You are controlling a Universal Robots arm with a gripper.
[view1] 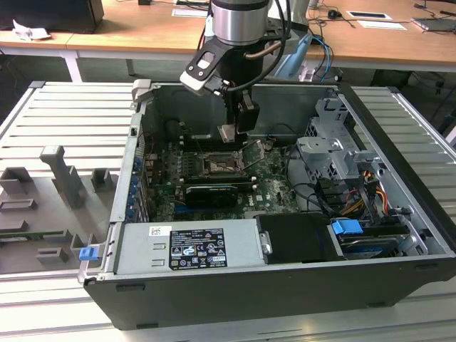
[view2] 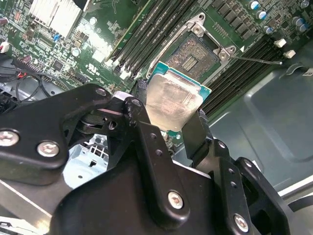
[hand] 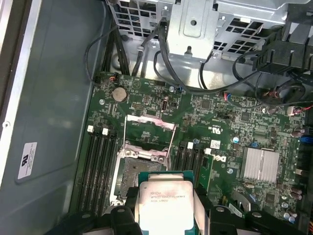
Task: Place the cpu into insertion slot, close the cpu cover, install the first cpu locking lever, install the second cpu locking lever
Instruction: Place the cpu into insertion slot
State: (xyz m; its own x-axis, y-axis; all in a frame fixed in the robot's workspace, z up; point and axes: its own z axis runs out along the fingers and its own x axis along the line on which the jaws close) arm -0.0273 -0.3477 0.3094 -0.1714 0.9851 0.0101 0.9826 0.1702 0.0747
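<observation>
My gripper is shut on the cpu and hangs inside the open computer case, a short way above the motherboard. In both wrist views the black fingers clamp two opposite edges of the cpu, whose silver-beige top faces the cameras. The insertion slot lies open beneath it, dark pin field bare, partly hidden by the cpu. The cpu cover is swung back off the slot, its window showing the board behind. A thin locking lever sticks out beside the insertion slot.
Long black memory slots flank the socket. A finned heatsink, loose cables and a metal drive cage stand nearby. The power supply fills the case front. A grey fixture tray sits at the exterior view's left.
</observation>
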